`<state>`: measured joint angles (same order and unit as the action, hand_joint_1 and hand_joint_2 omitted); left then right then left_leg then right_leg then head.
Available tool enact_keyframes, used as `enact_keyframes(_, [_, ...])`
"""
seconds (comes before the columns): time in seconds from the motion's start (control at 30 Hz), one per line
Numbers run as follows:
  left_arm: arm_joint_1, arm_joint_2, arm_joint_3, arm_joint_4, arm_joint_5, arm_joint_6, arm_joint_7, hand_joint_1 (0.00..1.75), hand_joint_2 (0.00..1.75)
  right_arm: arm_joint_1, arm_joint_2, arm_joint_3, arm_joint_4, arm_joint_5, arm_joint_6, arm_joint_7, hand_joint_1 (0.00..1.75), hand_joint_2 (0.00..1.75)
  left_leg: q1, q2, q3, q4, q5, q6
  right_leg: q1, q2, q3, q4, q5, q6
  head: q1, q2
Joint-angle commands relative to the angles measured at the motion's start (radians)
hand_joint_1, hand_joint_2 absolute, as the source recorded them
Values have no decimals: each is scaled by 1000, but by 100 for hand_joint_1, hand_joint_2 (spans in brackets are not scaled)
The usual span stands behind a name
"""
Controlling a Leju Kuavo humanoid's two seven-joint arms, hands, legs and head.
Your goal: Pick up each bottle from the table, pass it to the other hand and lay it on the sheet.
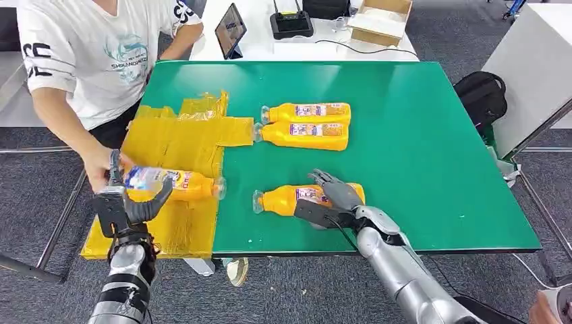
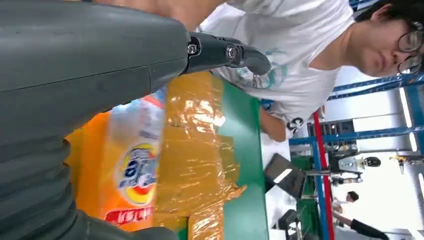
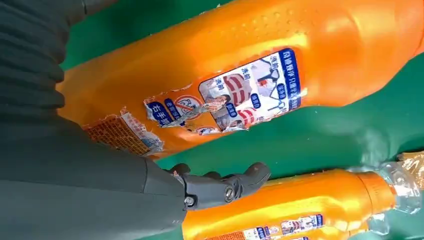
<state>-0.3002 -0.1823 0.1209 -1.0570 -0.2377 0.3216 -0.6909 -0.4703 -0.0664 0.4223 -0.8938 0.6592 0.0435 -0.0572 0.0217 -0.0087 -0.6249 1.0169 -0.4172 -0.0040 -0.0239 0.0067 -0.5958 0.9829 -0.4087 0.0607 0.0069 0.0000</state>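
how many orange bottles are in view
4. One bottle is in the person's hand over the yellow sheet; one lies under the right hand; two lie side by side further back on the table.

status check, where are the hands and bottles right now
Left robot hand is open by a bottle over the yellow sheet. Right robot hand rests on the near bottle. Person's hand holds the bottle over the sheet.

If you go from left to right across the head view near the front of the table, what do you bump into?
Left hand → bottle over the yellow sheet → bottle on the green table → right hand.
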Motion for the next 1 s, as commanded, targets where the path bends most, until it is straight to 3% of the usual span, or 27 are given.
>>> enact_keyframes(0.03, [-48, 9, 0, 107, 9, -13, 1, 0, 175, -42, -43, 59, 109, -10, 20, 18, 0, 175, 0, 0, 4, -1, -1, 1, 1, -1, 4, -1, -1, -2, 0, 0])
enact_keyframes(0.2, [-63, 6, 5, 149, 20, -26, 5, 0, 175, -88, -87, 107, 138, 8, 67, 60, 0, 175, 0, -1, 4, -1, -1, 2, 1, -3, 5, -1, -1, -3, 0, 0])
enact_keyframes(0.37, [-81, 3, -8, 189, 25, -37, 5, 0, 175, -126, -81, 171, 194, 4, 118, 68, 0, 175, 0, 0, 5, -1, 0, 3, 1, -2, 6, -2, 0, -3, 0, 0])
enact_keyframes(0.4, [-83, 2, -19, 194, 13, -29, -3, 0, 175, -129, -74, 185, 211, 5, 118, 69, 21, 175, 0, 0, 5, -1, 0, 2, 1, -1, 5, -2, 0, -2, 0, 0])
enact_keyframes(0.43, [-83, 1, -19, 194, 13, -29, -3, 0, 175, -128, -70, 186, 211, 5, 117, 69, 21, 175, 0, 0, 6, -1, 0, 2, 1, -2, 6, -2, 0, -3, 0, 0])
enact_keyframes(0.5, [-83, -2, -23, 197, 14, -35, -4, 0, 175, -127, -61, 196, 223, 7, 116, 70, 51, 175, 0, 0, 5, -1, 0, 2, 1, -2, 6, -2, 0, -2, 0, 0])
enact_keyframes(0.53, [-85, -4, -25, 201, 18, -43, -2, 0, 175, -128, -53, 202, 240, 6, 116, 71, 89, 175, 0, -1, 5, -1, 0, 2, 1, -2, 5, -1, 0, -2, 0, 0])
enact_keyframes(0.6, [-89, -9, -30, 211, 19, -46, 1, 0, 175, -127, -43, 212, 258, 7, 110, 71, 113, 175, 0, 0, 6, -1, 0, 2, 1, -1, 6, -2, 0, -1, 0, 0])
enact_keyframes(0.97, [-90, -10, -30, 212, 19, -44, 2, 0, 175, -125, -41, 213, 260, 7, 108, 70, 113, 175, 1, 0, 9, -2, 0, 2, 1, -2, 9, -2, 0, -2, 0, 0])
enact_keyframes(1.0, [-93, -8, -32, 218, 21, -50, 3, 0, 175, -130, -38, 216, 272, 3, 117, 70, 129, 175, 1, 0, 10, -2, 0, 2, 2, -2, 10, -3, 0, -3, 0, 0])
